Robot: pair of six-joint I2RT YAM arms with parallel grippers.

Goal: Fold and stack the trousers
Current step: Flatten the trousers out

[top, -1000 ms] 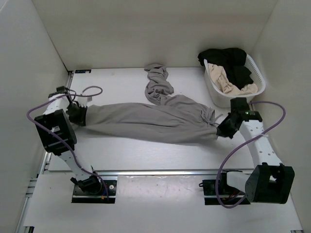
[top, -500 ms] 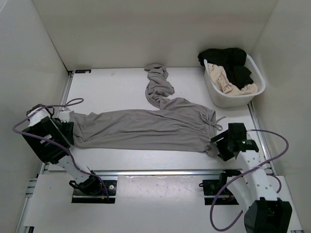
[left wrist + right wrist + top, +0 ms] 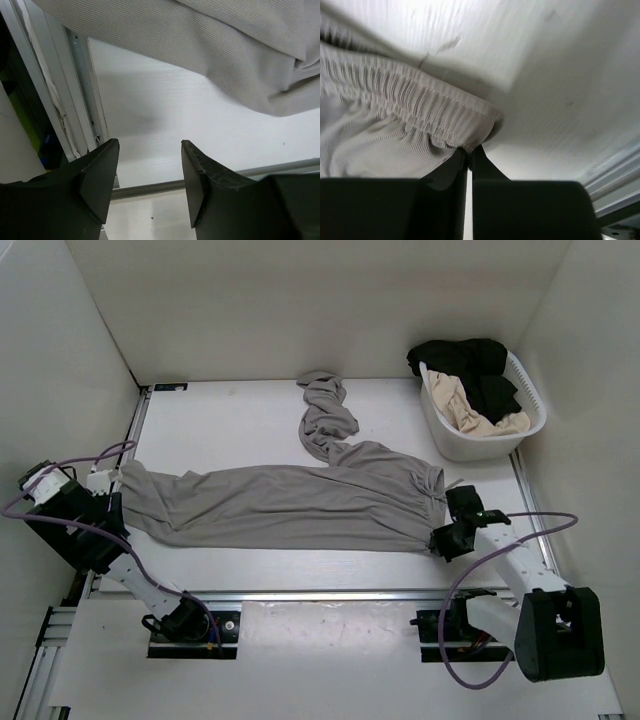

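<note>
At the table's (image 3: 230, 420) 4 o'clock corner, the right gripper (image 3: 469, 150) is pinched closed on the gathered waistband of the grey trousers (image 3: 300, 505). At 9 o'clock the left gripper (image 3: 149, 146) stands with jaws apart and empty, the leg end just beyond its tips. One leg lies flat across the middle; the other is bunched toward 12 o'clock. A good fold likely calls for seizing that bunched leg and drawing it straight over its twin, waist pinned, before halving. A laundry basket (image 3: 447, 440) sits at 2 o'clock.
</note>
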